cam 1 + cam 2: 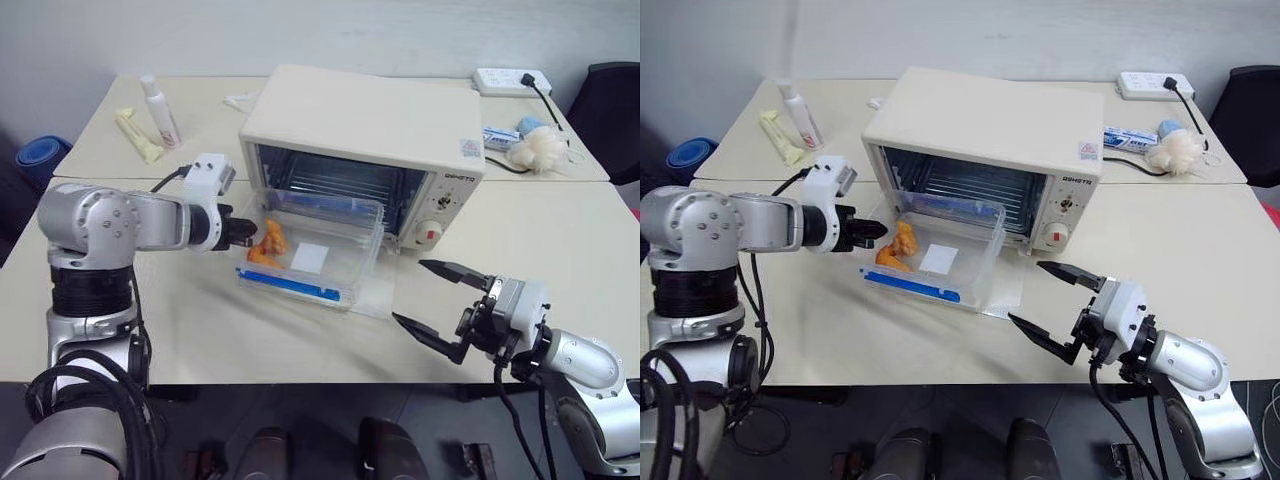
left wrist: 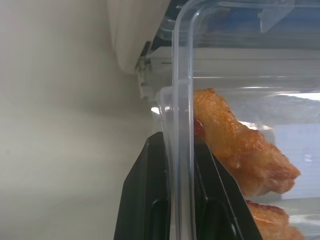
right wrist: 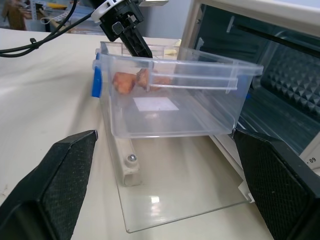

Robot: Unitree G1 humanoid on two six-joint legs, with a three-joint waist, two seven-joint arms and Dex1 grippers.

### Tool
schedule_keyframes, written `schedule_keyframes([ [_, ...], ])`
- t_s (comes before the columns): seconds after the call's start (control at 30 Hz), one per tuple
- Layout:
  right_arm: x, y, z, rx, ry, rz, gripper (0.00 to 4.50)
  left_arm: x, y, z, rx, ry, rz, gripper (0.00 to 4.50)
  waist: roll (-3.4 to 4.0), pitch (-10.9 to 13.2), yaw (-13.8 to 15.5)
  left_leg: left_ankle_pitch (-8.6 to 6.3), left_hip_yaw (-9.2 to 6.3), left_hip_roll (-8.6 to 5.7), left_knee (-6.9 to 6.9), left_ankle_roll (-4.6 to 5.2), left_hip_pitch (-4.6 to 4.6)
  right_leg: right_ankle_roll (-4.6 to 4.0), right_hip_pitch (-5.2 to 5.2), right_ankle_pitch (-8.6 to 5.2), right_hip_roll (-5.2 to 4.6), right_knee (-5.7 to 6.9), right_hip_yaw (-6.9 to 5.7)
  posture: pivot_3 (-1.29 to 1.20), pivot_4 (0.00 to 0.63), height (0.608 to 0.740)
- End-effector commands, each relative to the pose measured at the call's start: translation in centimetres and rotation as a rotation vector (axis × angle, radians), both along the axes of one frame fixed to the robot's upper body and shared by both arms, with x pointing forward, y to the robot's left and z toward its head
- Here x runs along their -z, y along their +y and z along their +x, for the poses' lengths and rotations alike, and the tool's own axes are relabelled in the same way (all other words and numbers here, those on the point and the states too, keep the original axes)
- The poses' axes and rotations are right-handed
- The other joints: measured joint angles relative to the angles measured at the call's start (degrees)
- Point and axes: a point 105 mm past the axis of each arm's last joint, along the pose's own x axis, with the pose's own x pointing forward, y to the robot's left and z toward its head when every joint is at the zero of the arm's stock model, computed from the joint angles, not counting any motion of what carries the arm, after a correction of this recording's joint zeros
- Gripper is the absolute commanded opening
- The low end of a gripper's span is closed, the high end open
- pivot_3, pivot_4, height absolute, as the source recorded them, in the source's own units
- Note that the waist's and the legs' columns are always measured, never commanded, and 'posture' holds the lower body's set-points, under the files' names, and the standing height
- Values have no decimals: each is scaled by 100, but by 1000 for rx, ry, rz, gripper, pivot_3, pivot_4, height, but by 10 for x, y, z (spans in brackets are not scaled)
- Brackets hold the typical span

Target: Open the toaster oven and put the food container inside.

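1. Cream-coloured desk tops pushed together fill the space in front of me, with a pale wall behind them.
2. The toaster oven stands near the middle of the desk, its glass door dropped flat toward me and the wire rack visible inside.
3. The food container sits over the lowered door, just in front of the oven's mouth; orange food pieces lie at its left end and a blue clip strip runs along its near side.
4. My left end effector is clamped on the container's left rim; in the left wrist view the clear wall runs between my two black fingers.
5. My right end effector hangs above the desk to the right of the door, its jaws spread wide and holding nothing, apart from the container.
6. Toward the far left of the desk stand a white bottle and a yellow packet.
7. At the far right lie a white power strip and a fluffy cream brush.
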Motion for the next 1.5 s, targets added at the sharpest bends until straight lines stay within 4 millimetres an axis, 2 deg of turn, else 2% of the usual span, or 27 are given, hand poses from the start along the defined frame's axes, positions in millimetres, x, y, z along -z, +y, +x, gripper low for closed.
schedule_keyframes([
  [0.03, -9, 1, -7, 11, -64, 8, 4500, -9, -3, 5, -3, -44, 5, 1019, 0, 0, 0, 0, 1, 0, 1, 0, 0, 0, 0, 0, 0, 0, 1, 0, 150, 740],
  [0.23, -2, -3, -10, 33, -63, 6, 4500, -25, -9, 4, 23, -75, -87, 2893, 0, 0, -1, 1, 1, 0, 1, 2, 0, 0, 0, 0, 0, 0, 3, 0, 150, 740],
  [0.3, 0, -5, -11, 36, -64, 4, 4500, -28, -5, 1, 36, -67, -121, 2893, 0, 0, -6, 1, 1, 1, 1, 2, 0, 0, -1, 0, 1, 0, 2, 0, 150, 740],
  [0.4, -2, -7, -13, 32, -58, -9, 4500, -38, 13, -4, 33, -110, -188, 2893, 0, 0, -38, 1, 2, 3, 1, 1, 0, 0, -2, 0, 3, 1, 2, 0, 150, 740],
  [0.53, 6, -4, -21, -39, 64, -56, 4500, -28, 62, -20, 48, -137, -158, 2893, 3, -1, -145, 1, 8, 7, -11, 1, 7, -1, -6, 0, 5, 3, 9, 0, 150, 740],
  [0.63, 18, 1, -29, -90, 209, -101, 3847, -20, 85, -39, 176, -175, -150, 2918, 5, -2, -163, 0, 16, 13, -13, -1, 11, -4, -8, -2, 9, 3, 15, 0, 150, 740],
  [0.73, 29, 14, -36, -149, 284, -149, 2811, -10, 88, -58, 432, -324, -66, 2270, 4, -2, -94, -2, 22, 16, -8, 0, 12, -8, -5, -4, 11, -3, 18, 0, 150, 740],
  [0.77, 32, 19, -36, -158, 294, -149, 2539, -4, 88, -60, 468, -349, -49, 2039, 3, -3, -48, -3, 20, 15, -5, 3, 11, -8, -2, -4, 10, -3, 18, 0, 150, 740],
  [0.87, 36, 27, -34, -164, 310, -144, 1503, -2, 83, -55, 452, -400, -110, 1137, -1, -4, 88, -9, 21, 10, 5, 14, 4, -7, 0, -3, 8, -10, 19, 0, 150, 740],
  [1.0, 40, 26, -32, -141, 311, -142, 251, -2, 63, -59, 517, -398, -159, 22, -5, -7, 122, -17, 23, 7, 14, 28, -1, -1, -1, 0, 6, -6, 23, 0, 150, 740],
  [1.03, 41, 24, -32, -135, 310, -145, 19, -1, 61, -59, 517, -384, -162, 0, -5, -7, 112, -19, 27, 7, 14, 29, -1, -1, -3, 0, 6, -7, 24, 0, 150, 740],
  [1.17, 43, 20, -32, -126, 308, -149, 19, -6, 55, -54, 475, -340, -207, 0, -6, -7, 86, -19, 30, 8, 13, 30, 1, 0, -4, 0, 6, -5, 25, 0, 150, 740],
  [1.37, 44, 15, -33, -115, 314, -138, 19, -12, 50, -50, 466, -349, -160, 0, -7, -7, 20, -19, 29, 10, 13, 30, 2, 0, -4, 1, 6, -1, 25, 0, 150, 740],
  [1.5, 39, 12, -39, -141, 288, -98, 19, -28, 46, -51, 443, -339, -189, 0, -8, -7, 5, -18, 29, 11, 13, 28, 3, 0, -4, 1, 8, -1, 25, 0, 150, 740],
])
